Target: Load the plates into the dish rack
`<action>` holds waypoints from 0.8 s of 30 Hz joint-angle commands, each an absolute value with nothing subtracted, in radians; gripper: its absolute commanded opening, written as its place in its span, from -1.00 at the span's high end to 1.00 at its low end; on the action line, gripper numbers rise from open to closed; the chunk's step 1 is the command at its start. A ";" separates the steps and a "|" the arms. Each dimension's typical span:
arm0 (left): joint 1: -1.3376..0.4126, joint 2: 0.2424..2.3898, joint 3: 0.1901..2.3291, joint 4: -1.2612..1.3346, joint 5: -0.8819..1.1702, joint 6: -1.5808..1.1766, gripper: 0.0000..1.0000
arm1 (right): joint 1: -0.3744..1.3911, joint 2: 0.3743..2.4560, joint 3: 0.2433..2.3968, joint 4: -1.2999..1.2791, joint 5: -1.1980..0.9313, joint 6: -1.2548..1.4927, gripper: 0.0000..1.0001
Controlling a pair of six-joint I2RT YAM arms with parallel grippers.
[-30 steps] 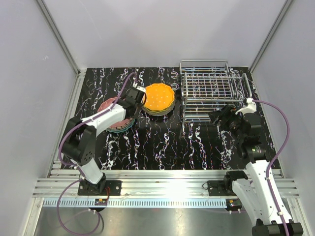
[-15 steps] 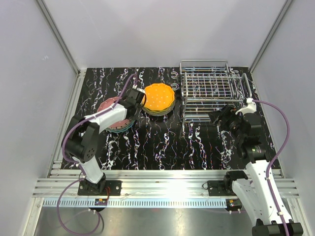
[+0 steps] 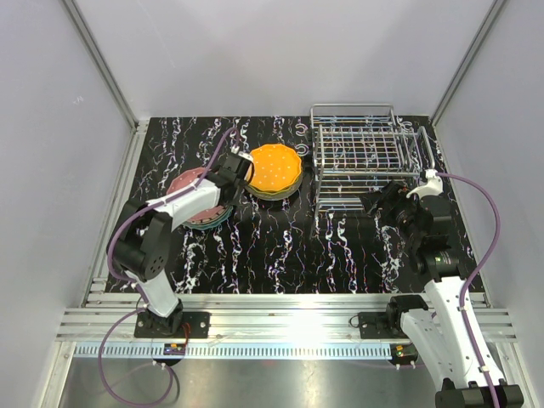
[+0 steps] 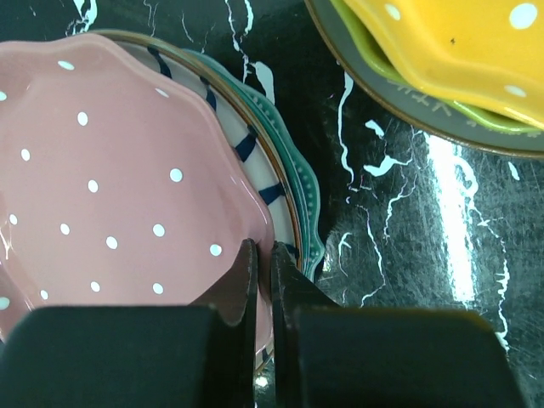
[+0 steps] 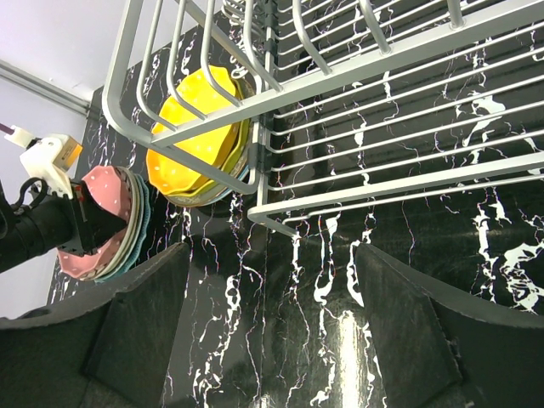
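Left pincer (image 4: 261, 252) has snapped onto scalloped dotted pink plate (image 4: 110, 195) rim; right pincer (image 5: 270, 265) gapes.

The tabletop (image 4: 408, 212) is glossy black with white marble-like veining and throws back bright glare. The dish rack (image 5: 357, 93) is smooth, shiny chrome-look wire. The pink plate (image 4: 102, 195), striped plate (image 4: 255, 153) and bead-rimmed teal plate (image 4: 302, 183) look like smooth glazed ceramic, as does the orange plate (image 3: 274, 167). The left tool (image 4: 263, 280) is matt black and plastic-looking. The right tool (image 5: 268, 280) is dull dark grey.
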State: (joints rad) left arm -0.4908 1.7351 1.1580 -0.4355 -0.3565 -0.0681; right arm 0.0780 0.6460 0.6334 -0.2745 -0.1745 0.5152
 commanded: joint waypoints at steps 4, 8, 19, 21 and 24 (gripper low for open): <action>-0.460 1.597 1.203 -0.494 -0.365 -0.155 1.00 | 0.084 0.646 0.663 -0.249 -0.221 0.469 -0.77; -0.453 1.481 1.193 -0.459 -0.311 -0.175 1.00 | 0.084 0.653 0.695 -0.245 -0.325 0.468 -0.81; -0.434 1.313 1.183 -0.411 -0.239 -0.244 1.00 | 0.332 0.791 0.721 -0.081 -0.301 0.513 -0.81; -0.428 1.299 1.184 -0.411 -0.242 -0.261 1.00 | 0.467 0.843 0.750 -0.045 -0.249 0.479 -0.81; -0.411 1.284 1.184 -0.411 -0.233 -0.287 1.00 | 0.607 0.948 0.775 0.055 -0.184 0.445 -0.82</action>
State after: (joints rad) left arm -0.4305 1.3552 1.1587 -0.5079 -0.2161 -0.2741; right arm 0.5003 0.8906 0.7143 -0.1089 -0.2878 0.4965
